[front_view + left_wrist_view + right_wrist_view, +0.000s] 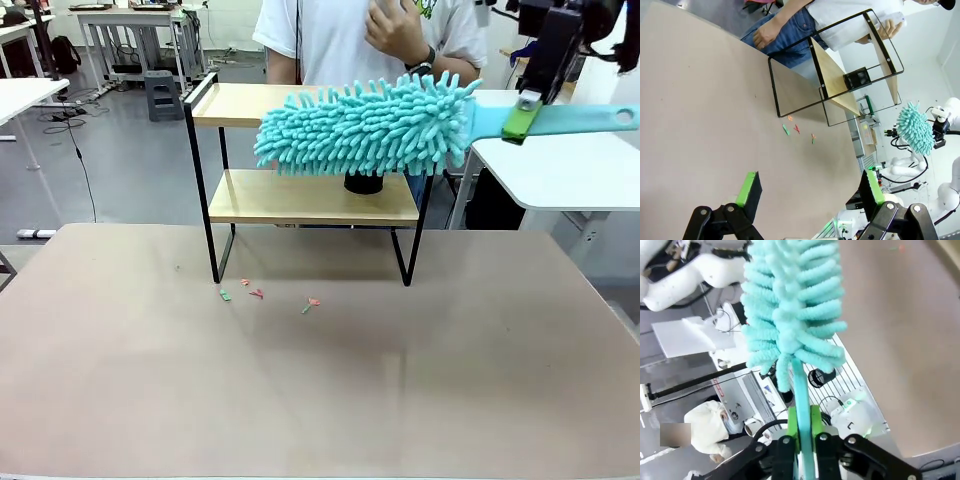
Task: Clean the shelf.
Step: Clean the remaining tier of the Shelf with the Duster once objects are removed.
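Note:
The shelf (240,104) stands at the table's far middle: two light wooden boards in a thin black frame. A small black object (363,183) sits on its lower board. A fluffy teal duster (365,125) hangs level in front of the top board's right half; I cannot tell if it touches. My right gripper (521,120) is shut on the duster's flat teal handle at the upper right. The right wrist view shows that grip (803,429) below the duster head (790,305). My left gripper (810,187) is open above the table, away from the shelf (832,75).
Small green and pink scraps (256,293) lie on the brown table (320,400) just in front of the shelf's left leg. A person stands behind the shelf with one hand (395,30) raised. White tables (560,170) flank the scene.

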Controlling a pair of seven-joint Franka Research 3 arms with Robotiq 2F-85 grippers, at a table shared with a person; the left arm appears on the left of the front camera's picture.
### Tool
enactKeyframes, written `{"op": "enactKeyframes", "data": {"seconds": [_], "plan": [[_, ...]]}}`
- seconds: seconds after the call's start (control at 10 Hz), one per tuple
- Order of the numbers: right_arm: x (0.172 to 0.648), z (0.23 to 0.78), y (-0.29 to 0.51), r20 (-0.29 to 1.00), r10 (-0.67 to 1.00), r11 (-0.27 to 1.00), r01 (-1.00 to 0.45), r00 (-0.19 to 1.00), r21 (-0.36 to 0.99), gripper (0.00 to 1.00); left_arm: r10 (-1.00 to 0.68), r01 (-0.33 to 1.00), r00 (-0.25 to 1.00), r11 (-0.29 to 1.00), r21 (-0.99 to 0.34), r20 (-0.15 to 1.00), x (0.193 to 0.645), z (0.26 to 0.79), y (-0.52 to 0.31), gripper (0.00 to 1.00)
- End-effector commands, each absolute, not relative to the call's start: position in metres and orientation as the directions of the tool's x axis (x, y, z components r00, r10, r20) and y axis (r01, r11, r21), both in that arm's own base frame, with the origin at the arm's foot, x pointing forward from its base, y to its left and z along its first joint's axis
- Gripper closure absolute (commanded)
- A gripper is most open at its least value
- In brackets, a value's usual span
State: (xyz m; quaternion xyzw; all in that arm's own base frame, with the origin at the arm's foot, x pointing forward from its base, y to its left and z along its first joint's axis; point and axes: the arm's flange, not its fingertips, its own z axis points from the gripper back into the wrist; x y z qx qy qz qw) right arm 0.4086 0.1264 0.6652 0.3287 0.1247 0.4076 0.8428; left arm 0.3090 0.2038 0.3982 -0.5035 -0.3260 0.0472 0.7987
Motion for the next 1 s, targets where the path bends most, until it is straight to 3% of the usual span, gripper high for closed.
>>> {"op": "enactKeyframes", "data": {"seconds": [0.0,0.2,0.3,0.5,0.7,0.9], "plan": [[0.389,0.671,0.091,0.171,0.747,0.35,-0.599,0.642,0.72,0.88,0.409,0.279,0.767,0.482,-0.831,0.495,0.31,0.399,0.202,0.0],[0.341,0.68,0.008,0.319,0.608,0.308,-0.586,0.727,0.749,0.88,0.409,0.279,0.767,0.482,-0.831,0.495,0.31,0.399,0.202,0.0],[0.311,0.67,-0.038,0.373,0.463,0.336,-0.548,0.804,0.766,0.88,0.409,0.279,0.767,0.482,-0.831,0.495,0.31,0.399,0.202,0.0],[0.256,0.611,-0.098,0.443,0.152,0.387,-0.466,0.884,0.796,0.88,0.409,0.279,0.767,0.482,-0.831,0.495,0.31,0.399,0.202,0.0],[0.237,0.544,-0.111,0.291,-0.121,0.479,-0.201,0.949,0.854,0.88,0.409,0.279,0.767,0.482,-0.831,0.495,0.31,0.399,0.202,0.0],[0.26,0.513,-0.102,0.174,-0.287,0.573,0.024,0.942,0.819,0.88,0.409,0.279,0.767,0.482,-0.831,0.495,0.31,0.399,0.202,0.0]]}}
